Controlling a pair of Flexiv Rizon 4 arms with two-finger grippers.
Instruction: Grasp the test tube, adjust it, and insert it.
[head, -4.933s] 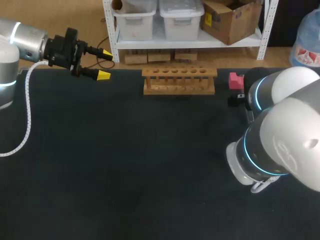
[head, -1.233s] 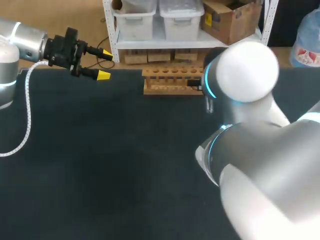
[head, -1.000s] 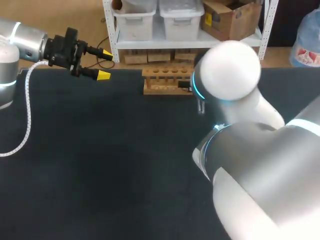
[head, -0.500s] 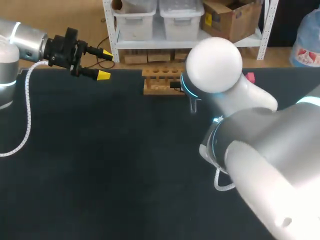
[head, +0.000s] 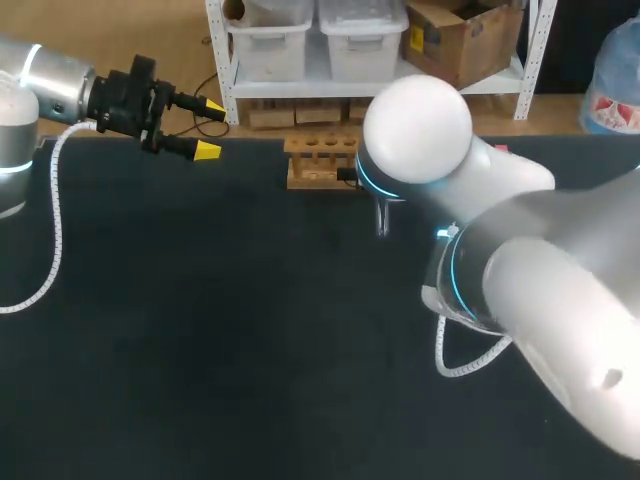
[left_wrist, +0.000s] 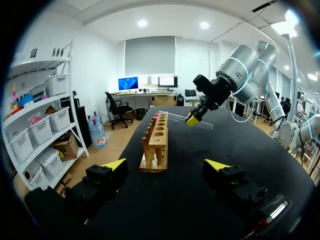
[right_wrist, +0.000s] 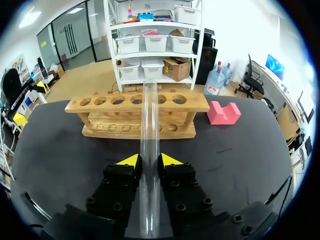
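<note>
- The right claw (right_wrist: 150, 160) is clamped on the test tube (right_wrist: 149, 117). Its two yellow-tipped fingers press the clear glass from either side, and the tube runs straight out along them.
- The test tube is held in the air above the dark desk (head: 200, 330). It lies close to level rather than upright, as the left wrist view shows from the side.
- Its far end points at the wooden rack (right_wrist: 115, 131) and crosses the rack's top board near the middle of the row of round holes (whether glass touches wood there, I cannot tell).
- The rack stands near the desk's far edge with its long side facing the robot.
- A pink block (right_wrist: 223, 113) sits on the desk just beside one end of the rack, apart from it.
- In the head view the right arm (head: 520, 300) comes in from the right and reaches almost to the middle. Its round white joint covers the rack's right half and hides the claw below it.
- The left claw (head: 211, 128) hangs over the desk's far left corner, well apart from the rack, with its fingers spread wide.
- From the left wrist view the rack stands end-on, ahead of the open fingers.
- A white cable (head: 55, 230) hangs from the left arm (head: 50, 80) and curves down the desk's left side.
</note>
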